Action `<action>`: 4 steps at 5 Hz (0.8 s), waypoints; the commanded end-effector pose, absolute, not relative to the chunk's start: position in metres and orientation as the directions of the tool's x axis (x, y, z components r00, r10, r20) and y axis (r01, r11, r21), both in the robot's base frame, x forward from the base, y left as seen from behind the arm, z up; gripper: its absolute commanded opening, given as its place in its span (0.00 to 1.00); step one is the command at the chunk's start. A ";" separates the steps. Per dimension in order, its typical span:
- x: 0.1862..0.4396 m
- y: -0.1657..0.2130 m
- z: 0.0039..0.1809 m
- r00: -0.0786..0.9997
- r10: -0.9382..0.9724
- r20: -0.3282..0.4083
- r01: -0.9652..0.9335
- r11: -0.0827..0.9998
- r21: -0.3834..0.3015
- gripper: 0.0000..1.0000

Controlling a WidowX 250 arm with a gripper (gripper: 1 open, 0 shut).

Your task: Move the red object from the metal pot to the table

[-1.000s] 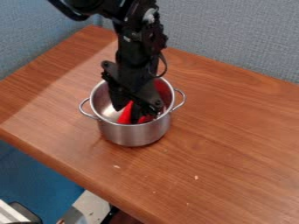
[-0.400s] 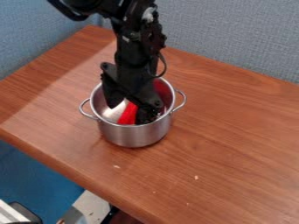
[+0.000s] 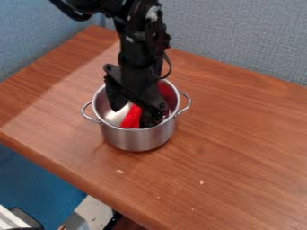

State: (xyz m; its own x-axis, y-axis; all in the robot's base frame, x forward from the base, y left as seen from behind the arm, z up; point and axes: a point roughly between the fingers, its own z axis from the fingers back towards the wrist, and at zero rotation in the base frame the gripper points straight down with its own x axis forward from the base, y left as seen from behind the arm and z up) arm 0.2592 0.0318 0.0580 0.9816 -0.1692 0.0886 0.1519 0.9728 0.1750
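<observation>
The metal pot (image 3: 135, 133) stands near the middle of the reddish-brown table (image 3: 228, 171), shiny steel with small loop handles at its rim. Inside it lies the red object (image 3: 132, 115), of which only a slanted red patch shows beside the fingers. My black gripper (image 3: 135, 106) reaches straight down into the pot from above. Its fingers are spread wide, one by the left wall and one towards the right, astride the red object. Only the right fingertip is hidden below the pot's rim.
A blue-grey wall rises behind the table. The table's front edge runs diagonally from lower left to lower right, with the floor and some pale clutter (image 3: 90, 214) below it. Bare wood surrounds the pot on all sides.
The fingers have spread wider inside the pot. The arm has barely shifted, and the red object remains in the pot.
</observation>
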 end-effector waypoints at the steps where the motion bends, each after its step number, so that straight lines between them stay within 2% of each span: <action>1: 0.267 0.036 0.069 0.980 -0.153 0.130 0.129 0.975 0.180 1.00; 4: 0.269 0.036 0.072 0.980 -0.146 0.135 0.123 0.978 0.166 1.00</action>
State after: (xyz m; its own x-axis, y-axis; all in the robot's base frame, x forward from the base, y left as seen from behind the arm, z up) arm 0.2605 0.0305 0.0600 0.9828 -0.1613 0.0898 0.1461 0.9768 0.1564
